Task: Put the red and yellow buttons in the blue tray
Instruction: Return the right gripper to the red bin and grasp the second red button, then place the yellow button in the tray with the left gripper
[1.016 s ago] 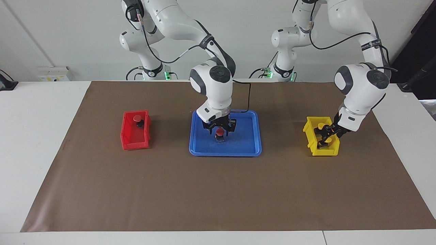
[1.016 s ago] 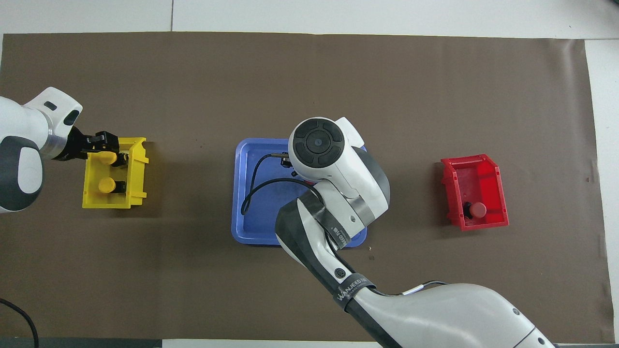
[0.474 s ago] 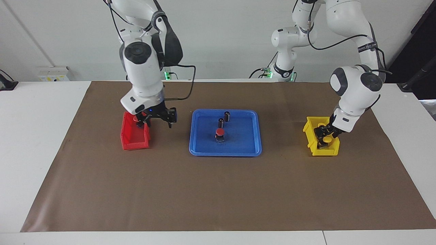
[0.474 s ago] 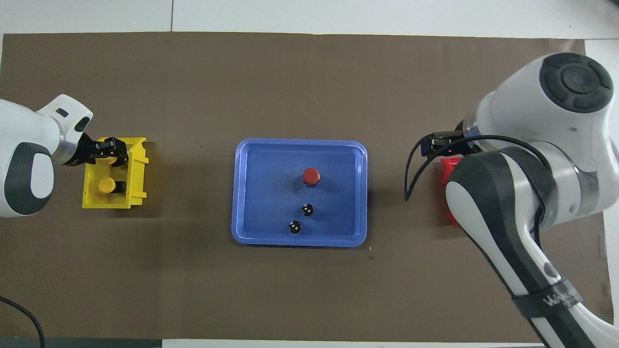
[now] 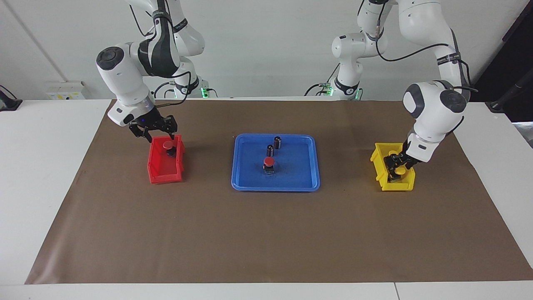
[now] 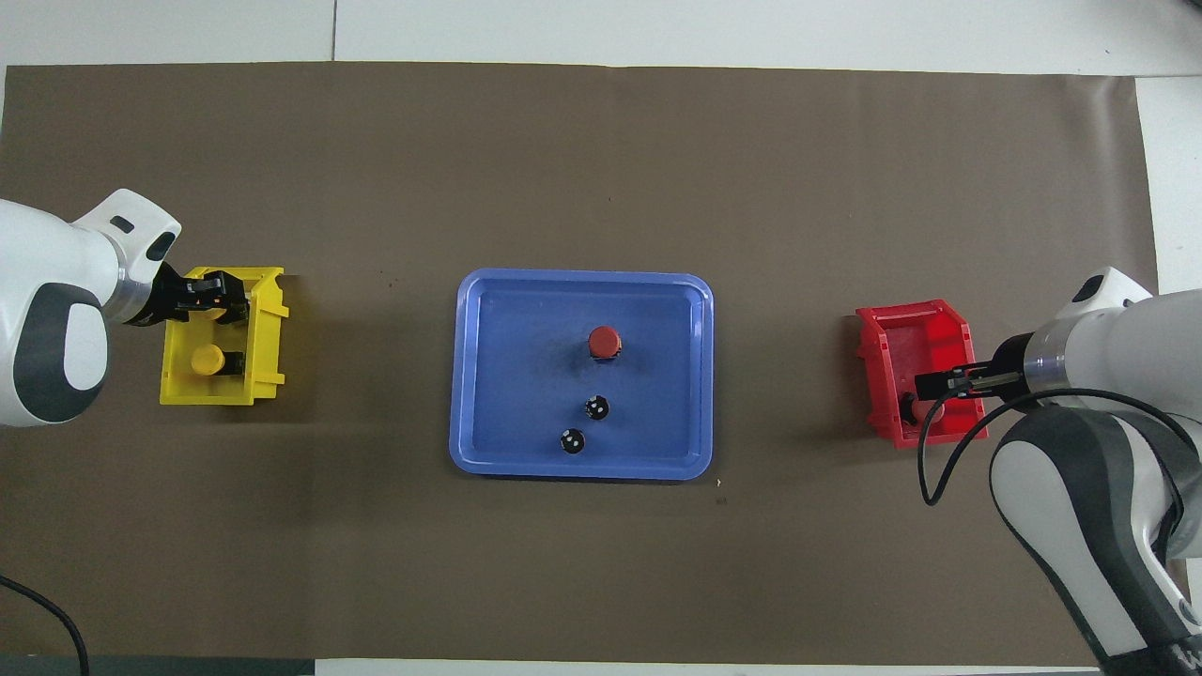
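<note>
The blue tray (image 5: 300, 181), shallow with rounded corners, lies flat at the table's middle, and one red-capped button (image 5: 269, 163) stands upright in it. A second red-capped button (image 5: 168, 146) sits in the red bin (image 5: 160, 175). Two yellow-capped buttons are in the yellow bin (image 6: 178, 390), one (image 6: 207, 359) nearer to the robots than the other (image 5: 399, 170).

White table (image 5: 50, 175), brown mat (image 5: 266, 233); blue tray (image 5: 300, 183), red bin (image 5: 160, 173), yellow bin (image 5: 381, 173)

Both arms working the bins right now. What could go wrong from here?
1. The right gripper hangs close above the red bin's rim; descending for the red button, a finger may catch the wall.
2. The left gripper hangs low over the narrow yellow bin; lifting a yellow button might drag the bin.
</note>
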Robot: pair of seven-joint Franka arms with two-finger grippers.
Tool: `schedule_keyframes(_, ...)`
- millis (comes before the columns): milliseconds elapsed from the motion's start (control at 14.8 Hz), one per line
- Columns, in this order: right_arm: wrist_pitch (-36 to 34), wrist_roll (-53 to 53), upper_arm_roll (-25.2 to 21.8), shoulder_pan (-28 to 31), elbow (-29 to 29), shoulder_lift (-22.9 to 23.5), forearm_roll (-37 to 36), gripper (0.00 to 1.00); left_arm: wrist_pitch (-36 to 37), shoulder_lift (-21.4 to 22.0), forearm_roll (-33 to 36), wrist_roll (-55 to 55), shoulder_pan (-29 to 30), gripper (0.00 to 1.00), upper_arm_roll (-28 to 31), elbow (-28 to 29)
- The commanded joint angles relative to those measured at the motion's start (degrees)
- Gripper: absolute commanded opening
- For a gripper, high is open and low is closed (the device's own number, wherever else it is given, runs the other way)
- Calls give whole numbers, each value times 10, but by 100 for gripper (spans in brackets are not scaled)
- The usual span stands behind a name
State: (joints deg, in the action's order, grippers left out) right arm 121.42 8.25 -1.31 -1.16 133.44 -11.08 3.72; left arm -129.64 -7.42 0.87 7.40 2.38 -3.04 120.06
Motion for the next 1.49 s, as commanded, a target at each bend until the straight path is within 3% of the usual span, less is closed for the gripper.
schedule_keyframes(0, 41, 31, 8, 8, 34, -2, 10, 80, -18, 16, -10, 6, 1, 32, 1, 22)
schedule_keyframes(68, 43, 37, 8, 13, 36, 3, 10, 79, -18, 16, -10, 5, 2, 12, 1, 22)
schedule_keyframes(135, 44, 37, 8, 19, 37, 9, 10, 79, -15, 16, -10, 5, 3, 5, 1, 21)
schedule_keyframes(339, 72, 40, 8, 19, 45, 12, 10, 76, 40, 12, -10, 7, 2, 2, 1, -23)
schedule_keyframes(542, 94, 42, 8, 19, 57, 25, 10, 75, 209, 8, -9, 16, -6, 3, 1, -145)
schedule_keyframes(610, 96, 42, 8, 19, 58, 25, 10, 74, 227, 3, -8, 35, -8, 3, 0, -170)
schedule_keyframes(813, 95, 42, 8, 19, 63, 24, 10, 73, 180, -8, -9, 151, -59, 3, -4, -180)
schedule_keyframes(1151, 98, 52, 8, 19, 78, 18, 10, 72, 106, -25, -10, 426, -234, 3, -5, -162)
schedule_keyframes(1422, 102, 70, 7, 32, 82, 31, 10, 69, 103, -49, -10, 512, -332, 3, -5, -158)
